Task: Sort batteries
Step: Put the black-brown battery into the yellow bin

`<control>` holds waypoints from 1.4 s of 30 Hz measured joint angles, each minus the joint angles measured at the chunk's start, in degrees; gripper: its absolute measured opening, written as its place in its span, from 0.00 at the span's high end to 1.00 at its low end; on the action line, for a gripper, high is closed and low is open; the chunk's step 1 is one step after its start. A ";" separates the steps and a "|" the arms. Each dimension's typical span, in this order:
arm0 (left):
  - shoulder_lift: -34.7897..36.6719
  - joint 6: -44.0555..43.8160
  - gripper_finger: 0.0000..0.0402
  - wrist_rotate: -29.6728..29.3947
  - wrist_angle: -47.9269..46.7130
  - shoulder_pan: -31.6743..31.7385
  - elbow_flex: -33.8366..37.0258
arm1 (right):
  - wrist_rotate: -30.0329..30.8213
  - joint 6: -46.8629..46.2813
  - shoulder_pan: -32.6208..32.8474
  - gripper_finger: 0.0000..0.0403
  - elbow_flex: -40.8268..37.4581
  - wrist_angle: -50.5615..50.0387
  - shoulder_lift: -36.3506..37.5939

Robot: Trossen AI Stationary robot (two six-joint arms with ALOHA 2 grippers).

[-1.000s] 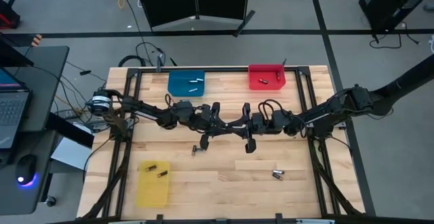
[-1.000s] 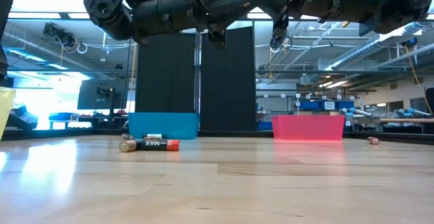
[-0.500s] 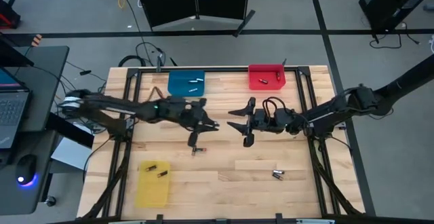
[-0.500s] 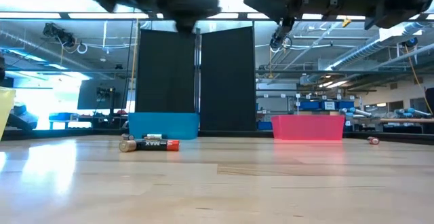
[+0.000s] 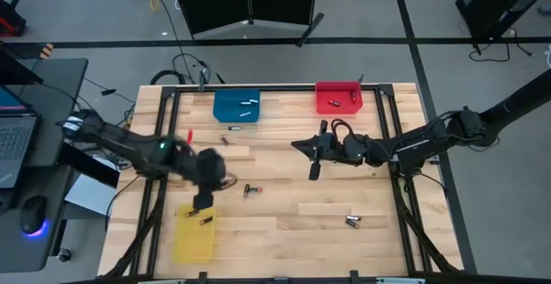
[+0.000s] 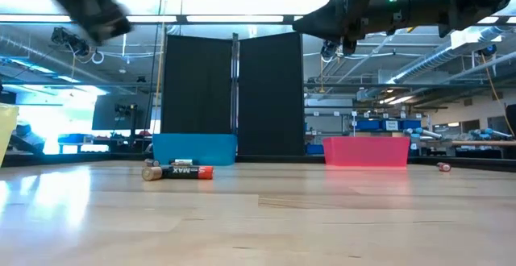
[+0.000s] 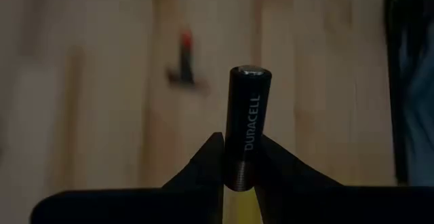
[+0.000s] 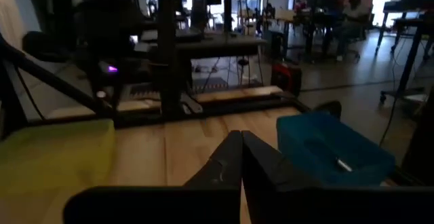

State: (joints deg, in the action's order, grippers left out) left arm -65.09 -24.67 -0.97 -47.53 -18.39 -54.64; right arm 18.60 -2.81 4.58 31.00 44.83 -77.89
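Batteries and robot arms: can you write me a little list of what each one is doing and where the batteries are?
left gripper: shut on a black Duracell battery, above the yellow bin
right gripper: shut, empty, mid-table
yellow bin: two batteries inside
blue bin: batteries inside
red bin: two batteries
loose on table: black-and-red battery, a pair near the front right
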 joint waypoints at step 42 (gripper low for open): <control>-18.94 -29.79 0.86 8.71 8.15 -24.38 11.31 | 1.50 -1.13 -0.17 0.98 0.00 -5.96 -0.13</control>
State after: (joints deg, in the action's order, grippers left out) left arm -84.03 -54.46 7.74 -39.39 -42.76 -43.33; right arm 20.10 -3.94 4.40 31.00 38.87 -78.02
